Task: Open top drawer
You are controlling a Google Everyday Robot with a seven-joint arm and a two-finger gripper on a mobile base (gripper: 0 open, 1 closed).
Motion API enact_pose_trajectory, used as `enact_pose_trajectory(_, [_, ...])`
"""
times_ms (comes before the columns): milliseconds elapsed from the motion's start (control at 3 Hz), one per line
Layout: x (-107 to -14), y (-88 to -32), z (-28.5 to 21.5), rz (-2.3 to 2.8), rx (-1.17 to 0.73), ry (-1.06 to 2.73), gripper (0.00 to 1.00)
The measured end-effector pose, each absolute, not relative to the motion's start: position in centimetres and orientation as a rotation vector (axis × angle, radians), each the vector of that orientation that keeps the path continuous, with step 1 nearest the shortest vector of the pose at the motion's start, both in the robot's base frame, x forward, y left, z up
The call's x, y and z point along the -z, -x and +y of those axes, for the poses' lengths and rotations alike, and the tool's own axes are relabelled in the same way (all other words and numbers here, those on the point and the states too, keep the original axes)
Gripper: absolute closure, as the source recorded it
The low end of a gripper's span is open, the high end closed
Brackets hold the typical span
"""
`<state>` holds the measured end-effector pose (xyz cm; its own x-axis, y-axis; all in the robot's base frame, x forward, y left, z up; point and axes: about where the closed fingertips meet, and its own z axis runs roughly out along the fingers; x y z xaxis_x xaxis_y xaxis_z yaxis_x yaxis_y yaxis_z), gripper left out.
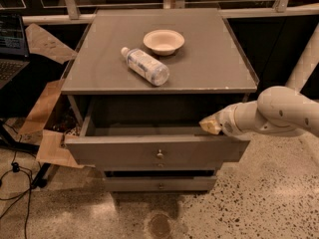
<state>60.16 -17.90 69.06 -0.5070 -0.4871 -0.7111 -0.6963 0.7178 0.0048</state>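
Subject: grey cabinet (199,73), three drawers, viewed from above and in front.

Finding 1. The top drawer (119,152) stands well out from the cabinet body, towards 6 o'clock in the view. Its front panel sits clear of the cabinet top's front edge, and a dark open cavity shows between the two. The brass knob (159,154) at the panel's centre is unobstructed and nothing touches it.

Finding 2. The gripper (211,126) is at the upper edge of the drawer front, towards its 3 o'clock end, touching or just beside that edge. Whether it is open or closed cannot be told. The white arm (284,111) reaches in from 3 o'clock.

Finding 3. A lower drawer (160,184) beneath appears shut or nearly so.

Finding 4. On the cabinet top a plastic bottle (145,66) lies on its side near the centre, with a shallow bowl (164,41) just beyond it at 12 o'clock. They lie close together; contact cannot be told.

Assessment: the task looks largely complete. The drawer is open enough to show its interior. In my judgement, what remains is at most a little further travel outward, then clearing the gripper from the panel. Full extension cannot be confirmed.
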Motion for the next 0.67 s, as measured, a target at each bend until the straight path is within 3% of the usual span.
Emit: enact_pose_trajectory(667, [-66.9, -61.2, -17.6, 2.22, -0.39, 0.855, 1.0])
